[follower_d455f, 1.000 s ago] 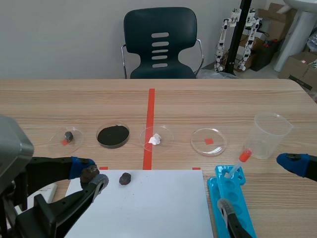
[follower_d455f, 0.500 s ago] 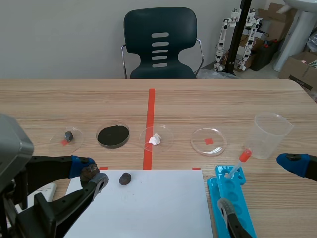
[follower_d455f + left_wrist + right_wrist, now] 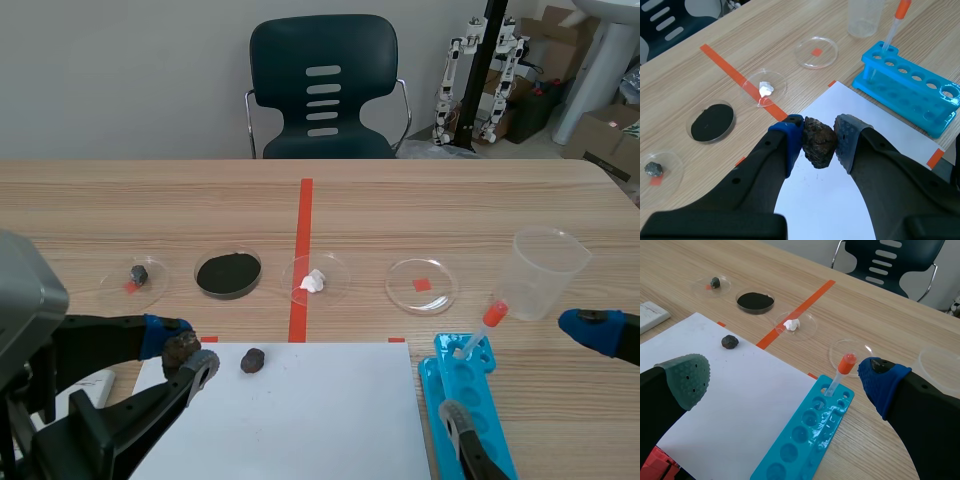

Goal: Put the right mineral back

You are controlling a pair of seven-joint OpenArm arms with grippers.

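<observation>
Left claw (image 3: 820, 132) tight on dark rock (image 3: 819, 148); right claw (image 3: 786, 380) spread wide.

Rough matt mineral (image 3: 819, 142); smooth wood table (image 3: 150, 200); glossy plastic rack (image 3: 826, 426).

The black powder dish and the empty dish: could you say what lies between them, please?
A clear dish holding a white lump, seen in the scene view.

I see bare paper (image 3: 320, 420) to cross; a loose rock (image 3: 253, 360) sits at its far edge, blue rack (image 3: 492, 390) beside.
</observation>
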